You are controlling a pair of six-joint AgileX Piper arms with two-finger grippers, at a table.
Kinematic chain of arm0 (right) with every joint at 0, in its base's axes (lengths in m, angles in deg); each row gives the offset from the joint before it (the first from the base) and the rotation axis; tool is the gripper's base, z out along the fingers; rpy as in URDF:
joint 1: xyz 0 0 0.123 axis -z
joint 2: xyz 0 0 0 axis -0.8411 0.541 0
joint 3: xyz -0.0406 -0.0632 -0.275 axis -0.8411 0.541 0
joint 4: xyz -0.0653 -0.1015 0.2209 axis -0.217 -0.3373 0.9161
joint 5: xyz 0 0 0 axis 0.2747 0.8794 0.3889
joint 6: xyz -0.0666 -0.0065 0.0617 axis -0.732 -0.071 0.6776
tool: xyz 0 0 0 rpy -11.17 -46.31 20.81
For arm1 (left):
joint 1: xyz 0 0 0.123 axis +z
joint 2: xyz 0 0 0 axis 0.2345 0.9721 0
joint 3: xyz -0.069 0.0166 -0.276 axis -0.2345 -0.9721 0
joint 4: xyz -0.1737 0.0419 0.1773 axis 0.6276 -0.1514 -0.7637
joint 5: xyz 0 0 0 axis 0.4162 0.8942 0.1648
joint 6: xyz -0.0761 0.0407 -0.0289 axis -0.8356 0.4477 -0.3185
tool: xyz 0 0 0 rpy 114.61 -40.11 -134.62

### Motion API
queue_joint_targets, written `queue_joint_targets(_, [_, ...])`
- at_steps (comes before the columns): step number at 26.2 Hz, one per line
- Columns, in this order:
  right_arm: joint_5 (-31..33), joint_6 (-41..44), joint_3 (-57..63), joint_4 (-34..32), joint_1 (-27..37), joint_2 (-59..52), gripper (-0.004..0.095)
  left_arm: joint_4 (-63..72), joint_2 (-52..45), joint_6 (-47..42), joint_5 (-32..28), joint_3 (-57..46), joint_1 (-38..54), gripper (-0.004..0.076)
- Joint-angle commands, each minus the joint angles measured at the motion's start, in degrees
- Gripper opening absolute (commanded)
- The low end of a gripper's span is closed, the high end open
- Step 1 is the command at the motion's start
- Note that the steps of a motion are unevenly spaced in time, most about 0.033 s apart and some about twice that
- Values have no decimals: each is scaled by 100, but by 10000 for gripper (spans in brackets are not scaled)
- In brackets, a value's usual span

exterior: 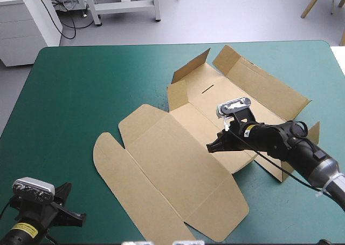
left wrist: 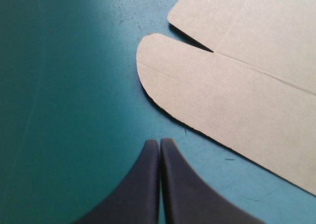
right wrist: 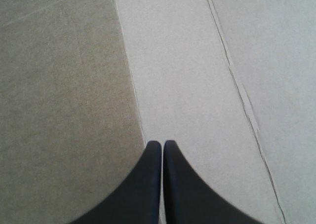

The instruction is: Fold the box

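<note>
The brown box (exterior: 178, 158) lies on the teal-green table as a cut sheet, mostly flat, with its far flaps (exterior: 237, 72) partly raised. My right gripper (exterior: 211, 147) is shut and low over the middle of the sheet, its tip by a crease (right wrist: 131, 81). In the right wrist view only brown board (right wrist: 197, 76) shows ahead of the right gripper (right wrist: 161, 143). My left gripper (exterior: 81, 218) sits near the table's front left corner. In its own view the left gripper (left wrist: 159, 142) is shut above bare cover, a short way off the box's rounded flap (left wrist: 197, 91).
White furniture (exterior: 27, 18) and a table frame stand beyond the far edge. Teal-green cover (exterior: 81, 88) stretches bare at the far left. The box's near flap (exterior: 215, 223) reaches close to the table's front edge.
</note>
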Motion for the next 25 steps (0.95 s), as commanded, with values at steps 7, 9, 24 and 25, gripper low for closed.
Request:
queue_joint_targets(7, [-261, -23, -136, 54, -3, -116, 8, 30, 80, -50, -360, 200, 8, -10])
queue_joint_targets(9, [-204, -23, -136, 54, -3, -116, 8, 30, 80, -50, -360, 200, 8, -10])
queue_joint_targets(24, [560, 245, -610, -233, -3, -525, 8, 30, 80, -50, -360, 200, 8, -10])
queue_joint_targets(25, [781, 302, -709, -364, -3, -605, 8, 30, 80, -50, -360, 200, 8, -10])
